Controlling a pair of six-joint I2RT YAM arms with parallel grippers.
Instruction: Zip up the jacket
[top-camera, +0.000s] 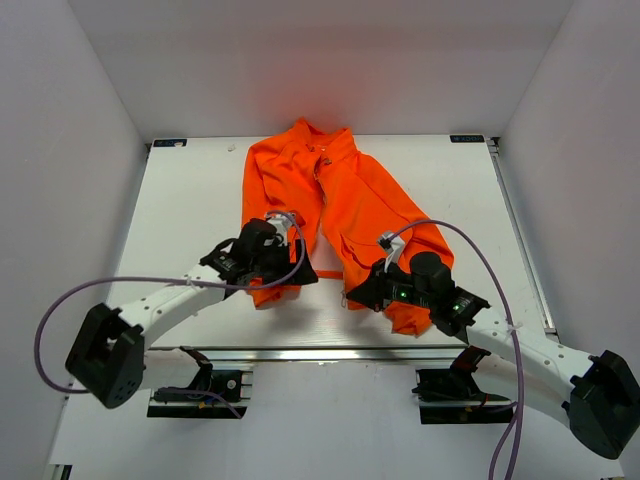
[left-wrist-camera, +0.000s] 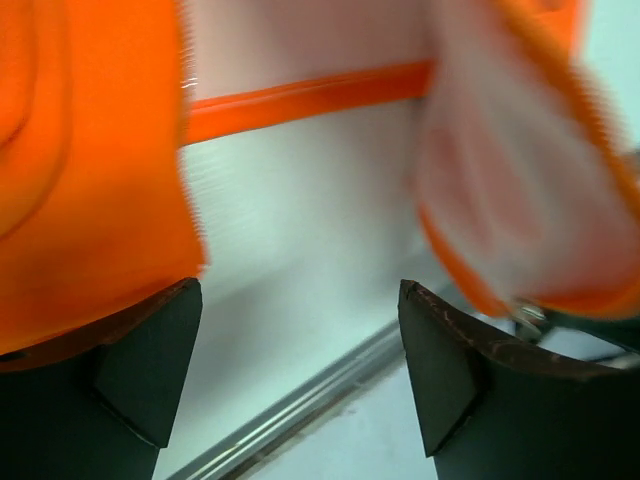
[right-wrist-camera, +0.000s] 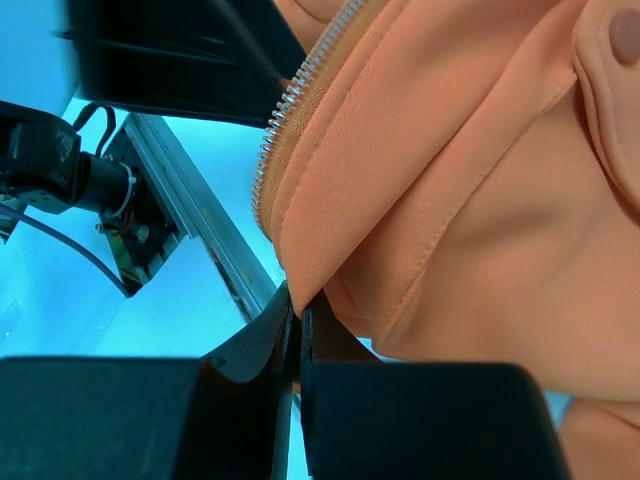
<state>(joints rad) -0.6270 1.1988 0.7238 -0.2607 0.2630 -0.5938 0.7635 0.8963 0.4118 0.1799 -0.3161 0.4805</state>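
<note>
Hold tension with right hand (right-wrist-camera: 297, 322), pinched tight on jacket (top-camera: 360, 200) hem beside zipper teeth (right-wrist-camera: 290, 110). Close wide-spread left hand (left-wrist-camera: 300, 340) on opposite hem, then align both bottom ends. Noted jacket spread open on table (top-camera: 190, 190), collar farthest.

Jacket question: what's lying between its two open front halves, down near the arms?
Mostly bare white table, as the top external view shows. Low down, one thin orange strip of the jacket bridges the gap.
</note>
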